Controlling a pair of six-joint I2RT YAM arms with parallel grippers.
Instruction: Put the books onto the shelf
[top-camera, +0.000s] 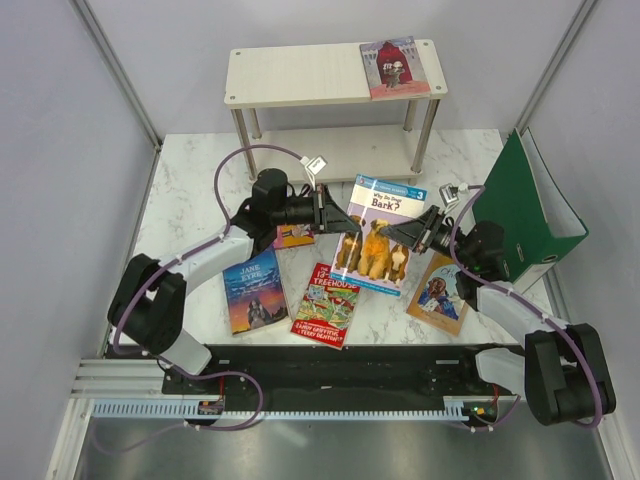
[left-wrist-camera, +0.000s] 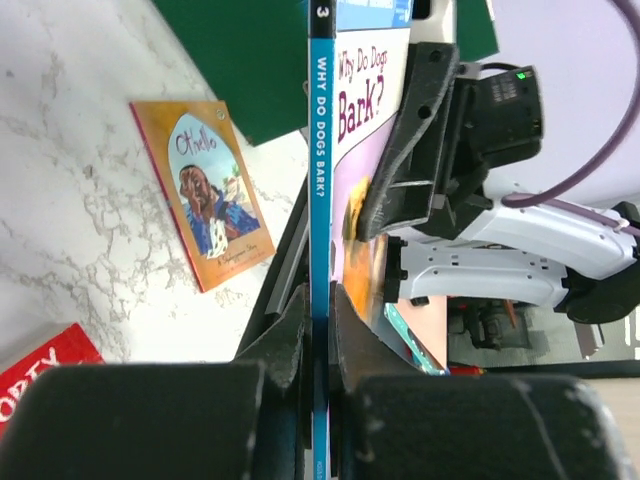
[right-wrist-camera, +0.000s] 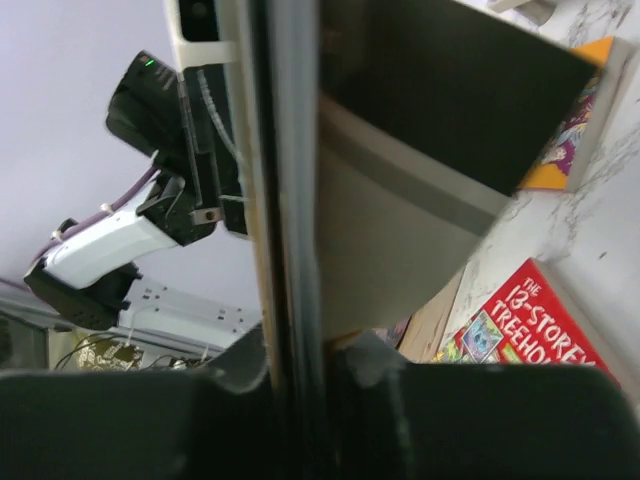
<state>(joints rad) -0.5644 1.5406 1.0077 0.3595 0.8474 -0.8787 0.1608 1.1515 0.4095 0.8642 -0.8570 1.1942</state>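
Observation:
The blue three-dogs book (top-camera: 375, 235) is held above the table between both arms. My left gripper (top-camera: 328, 212) is shut on its spine (left-wrist-camera: 321, 150), with the jaws (left-wrist-camera: 320, 300) pinching it tight. My right gripper (top-camera: 418, 232) is shut on the opposite edge (right-wrist-camera: 285, 150), a finger on each side (right-wrist-camera: 305, 345). Lying flat on the table are Jane Eyre (top-camera: 255, 290), the red Treehouse book (top-camera: 327, 303) and the tan portrait book (top-camera: 440, 293). The yellow-purple book (top-camera: 293, 236) is partly hidden under my left arm. A red-covered book (top-camera: 394, 67) lies on the shelf (top-camera: 300, 75).
A large green ring binder (top-camera: 530, 210) stands open at the right, close behind my right arm. The shelf's lower board (top-camera: 330, 140) sits at the back of the marble table. Grey walls enclose both sides.

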